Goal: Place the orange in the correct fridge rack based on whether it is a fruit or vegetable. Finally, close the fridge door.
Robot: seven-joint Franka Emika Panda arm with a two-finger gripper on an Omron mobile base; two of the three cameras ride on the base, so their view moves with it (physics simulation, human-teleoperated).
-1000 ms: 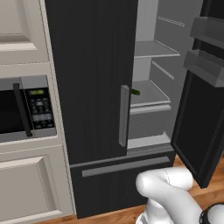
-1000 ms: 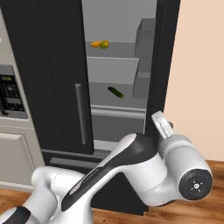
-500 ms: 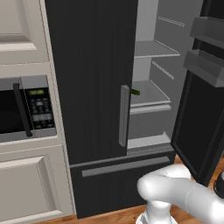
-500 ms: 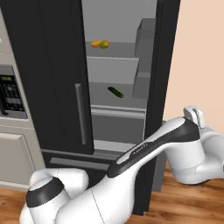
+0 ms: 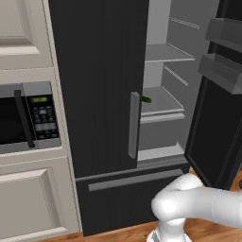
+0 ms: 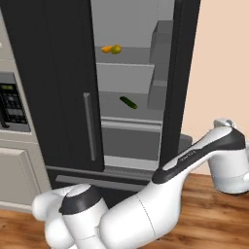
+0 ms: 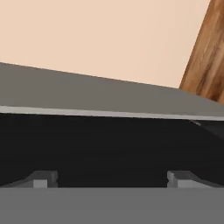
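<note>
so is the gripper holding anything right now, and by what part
Nothing is held. In the hand view the gripper is open, its fingertips wide apart with the dark fridge door beyond. The orange sits on the fridge rack.

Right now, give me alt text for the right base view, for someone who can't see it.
An open black fridge shows the orange beside a yellow-green fruit on the upper fridge rack, with a long green vegetable on the shelf below. The white robot arm sweeps across the foreground toward the open door at right.
</note>
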